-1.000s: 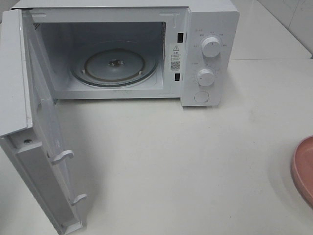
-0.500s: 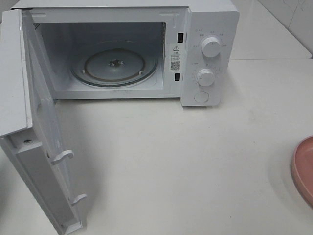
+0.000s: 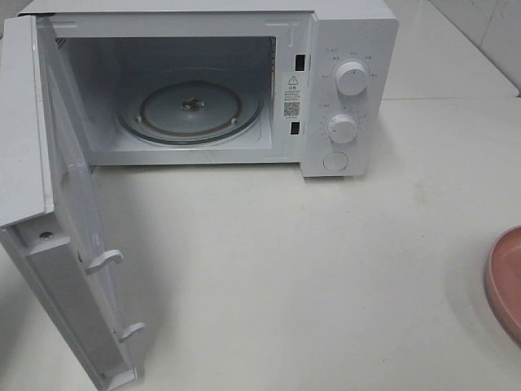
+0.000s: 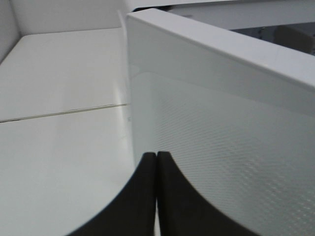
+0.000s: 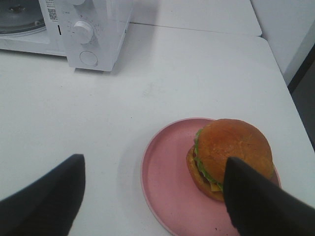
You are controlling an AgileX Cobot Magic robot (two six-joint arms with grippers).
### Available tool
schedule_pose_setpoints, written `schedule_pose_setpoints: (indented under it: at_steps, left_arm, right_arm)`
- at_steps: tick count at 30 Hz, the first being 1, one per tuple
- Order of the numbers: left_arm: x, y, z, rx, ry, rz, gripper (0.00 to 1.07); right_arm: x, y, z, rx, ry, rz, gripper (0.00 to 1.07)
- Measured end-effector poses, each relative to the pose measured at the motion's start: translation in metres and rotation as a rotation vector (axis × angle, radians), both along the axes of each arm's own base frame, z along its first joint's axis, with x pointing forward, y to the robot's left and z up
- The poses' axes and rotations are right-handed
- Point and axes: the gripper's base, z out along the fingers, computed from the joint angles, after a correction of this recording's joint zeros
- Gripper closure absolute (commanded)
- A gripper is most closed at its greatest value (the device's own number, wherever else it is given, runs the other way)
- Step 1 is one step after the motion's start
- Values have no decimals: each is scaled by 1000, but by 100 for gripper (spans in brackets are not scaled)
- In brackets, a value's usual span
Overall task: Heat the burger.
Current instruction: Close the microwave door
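Burger (image 5: 230, 155), lower right of the right wrist view on pink plate (image 5: 165, 182), likely soft and squashable, best grasped gently by bun sides; right pincer (image 5: 155, 196) wide and empty, left pincer (image 4: 156, 160) closed.

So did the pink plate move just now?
No. The pink plate sits at the same spot at the table's right edge, equally far from the microwave.
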Motion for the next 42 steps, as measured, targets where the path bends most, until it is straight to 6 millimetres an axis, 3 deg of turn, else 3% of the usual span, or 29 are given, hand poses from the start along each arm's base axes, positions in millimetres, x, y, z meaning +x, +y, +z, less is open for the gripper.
schedule_pose_setpoints:
  at_steps: [8,18,30,32,35,42]
  left_arm:
    - [10,-13,-11,-52,-34,-130,107]
    - [24,-56,-26,-61,13,-272,107]
    - [42,-93,-26,-116,12,-280,107]
    - [52,-108,-22,-135,-3,-282,107]
    - [54,-111,-22,-139,-1,-284,107]
    - [78,-144,-16,-159,4,-310,107]
  right_arm:
    - [0,0,0,0,0,0,31]
    - [0,0,0,0,0,0,31]
    - [0,0,0,0,0,0,32]
    - [0,0,0,0,0,0,32]
    - [0,0,0,0,0,0,32]
    - [0,0,0,0,0,0,32]
